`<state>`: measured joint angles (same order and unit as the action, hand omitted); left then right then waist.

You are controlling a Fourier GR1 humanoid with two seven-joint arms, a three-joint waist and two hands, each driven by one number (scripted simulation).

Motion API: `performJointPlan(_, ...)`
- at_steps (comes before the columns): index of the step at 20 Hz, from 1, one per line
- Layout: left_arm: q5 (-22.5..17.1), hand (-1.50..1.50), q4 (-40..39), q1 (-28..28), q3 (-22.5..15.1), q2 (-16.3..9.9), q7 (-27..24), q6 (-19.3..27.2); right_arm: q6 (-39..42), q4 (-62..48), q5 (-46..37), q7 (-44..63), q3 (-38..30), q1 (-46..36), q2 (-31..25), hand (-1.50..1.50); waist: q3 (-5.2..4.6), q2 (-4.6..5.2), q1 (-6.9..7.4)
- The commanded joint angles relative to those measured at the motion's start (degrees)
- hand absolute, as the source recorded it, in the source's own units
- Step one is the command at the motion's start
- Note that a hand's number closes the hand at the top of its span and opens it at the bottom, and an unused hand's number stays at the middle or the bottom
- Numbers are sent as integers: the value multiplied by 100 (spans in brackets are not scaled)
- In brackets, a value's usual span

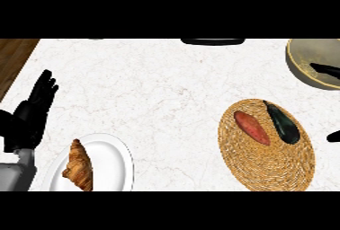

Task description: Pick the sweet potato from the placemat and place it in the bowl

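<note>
On the white marbled counter (166, 90) we list a round woven straw placemat (266, 166) at the right, bearing the reddish-orange, elongated sweet potato (252, 127) beside a dark green, elongated vegetable (284, 126), the two lying close but apart. Beyond it, at the upper right edge, sits the olive-grey bowl (299, 60), and at lower left a white plate (109, 157) holds a golden-brown croissant (79, 166). Our left hand (36, 108) rests at the left edge, fingers straight and up; of our right hand (334, 136) only dark tips show at the right edge, so we cannot tell its state.
</note>
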<state>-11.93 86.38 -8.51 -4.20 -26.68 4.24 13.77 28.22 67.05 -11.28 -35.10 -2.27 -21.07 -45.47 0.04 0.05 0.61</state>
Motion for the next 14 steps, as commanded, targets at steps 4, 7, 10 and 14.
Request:
performJointPlan(4,6,0,-385,-140,331,45,-207,-338,594,257,-147,800,243,-1031,221,-150,-8,0,-20)
performJointPlan(7,319,0,107,-126,-73,201,246,49,1015,357,-574,1249,800,-1482,-23,-150,-8,-7,45)
performJointPlan(10,319,0,25,-241,-20,212,233,3,1093,249,-1127,1159,1354,-1705,68,-150,-5,20,78)
performJointPlan(14,260,0,-10,-154,120,189,201,-106,1428,142,-1514,1538,1813,-1981,254,-150,-7,7,47)
